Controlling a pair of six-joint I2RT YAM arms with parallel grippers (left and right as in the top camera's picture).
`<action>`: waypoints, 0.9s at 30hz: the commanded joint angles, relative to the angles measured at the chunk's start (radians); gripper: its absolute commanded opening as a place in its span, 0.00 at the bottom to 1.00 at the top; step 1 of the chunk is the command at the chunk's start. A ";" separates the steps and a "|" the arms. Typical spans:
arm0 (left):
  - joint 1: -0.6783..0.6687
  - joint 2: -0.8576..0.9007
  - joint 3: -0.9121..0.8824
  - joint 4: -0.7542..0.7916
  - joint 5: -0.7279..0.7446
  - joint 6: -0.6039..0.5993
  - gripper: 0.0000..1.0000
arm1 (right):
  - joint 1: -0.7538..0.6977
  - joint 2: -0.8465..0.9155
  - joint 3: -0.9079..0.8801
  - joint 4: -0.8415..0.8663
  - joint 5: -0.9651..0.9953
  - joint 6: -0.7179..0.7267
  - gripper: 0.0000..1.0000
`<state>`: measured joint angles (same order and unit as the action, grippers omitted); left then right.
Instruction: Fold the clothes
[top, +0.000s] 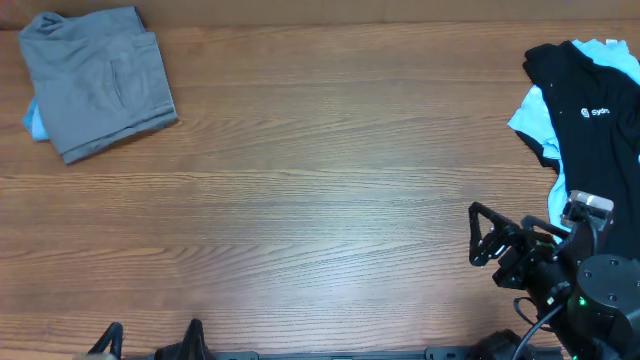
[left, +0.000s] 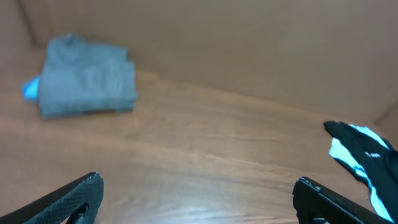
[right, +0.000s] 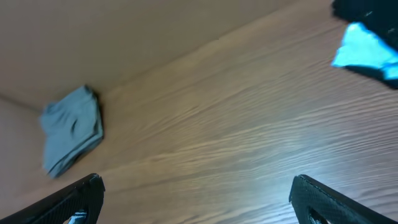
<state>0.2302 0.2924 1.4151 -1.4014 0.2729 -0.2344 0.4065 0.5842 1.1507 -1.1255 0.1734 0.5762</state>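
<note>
On the worktop (top: 320, 190), the black shirt (top: 590, 100) lay heaped over a light blue garment (top: 528, 115) at the right edge, apparently awaiting folding. The folded grey garment (top: 100, 85) sat set aside at the far left corner. The right end effector (right: 196, 193) and left end effector (left: 198, 193) hung released, empty.

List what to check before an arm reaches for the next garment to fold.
1. Right gripper open and empty: ok.
2. Left gripper open and empty: ok.
3. Folded grey garment parked at the far left corner, out of the way: ok.
4. Middle of the brown wooden table bare for spreading: ok.
5. Black shirt with white logo free of other cloth: not ok, it overlaps the light blue garment.
6. Full extent of that pile: cannot tell, it runs off the right edge of the overhead view.
</note>
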 joint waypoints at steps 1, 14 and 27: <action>0.000 -0.015 -0.193 0.053 -0.073 -0.148 1.00 | 0.004 -0.008 -0.002 0.015 0.129 0.005 1.00; 0.000 -0.011 -0.507 0.130 -0.074 -0.163 1.00 | 0.004 -0.008 -0.002 0.013 0.140 0.004 1.00; -0.001 -0.011 -0.534 0.123 -0.082 -0.200 1.00 | 0.004 -0.008 -0.002 0.013 0.140 0.004 1.00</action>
<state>0.2302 0.2836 0.8848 -1.2747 0.2043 -0.4191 0.4065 0.5842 1.1503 -1.1172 0.2962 0.5758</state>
